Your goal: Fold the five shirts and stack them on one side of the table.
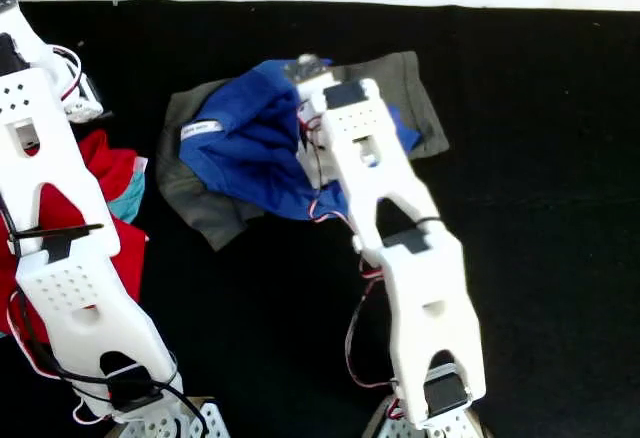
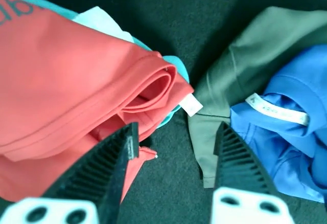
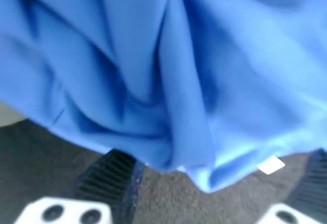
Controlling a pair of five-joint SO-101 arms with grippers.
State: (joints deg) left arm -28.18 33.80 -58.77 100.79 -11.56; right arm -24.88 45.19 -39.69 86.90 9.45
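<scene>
we are seeing the left gripper point(image 2: 178, 132) hanging over the black desk point(image 2: 168, 24) with its fingers point(image 2: 120, 157) standing apart and holding nothing, the gap between them sitting between the red shirt point(image 2: 66, 75) and the grey-green shirt point(image 2: 255, 50). a teal shirt point(image 1: 132, 198) is peeking out from under the red one. the blue shirt point(image 1: 245, 153) is lying bunched on top of the grey-green shirt near the middle of the desk. the right gripper point(image 3: 222, 168) is sitting at the blue shirt's folds, its fingers spread wide, the cloth hanging just in front of them
</scene>
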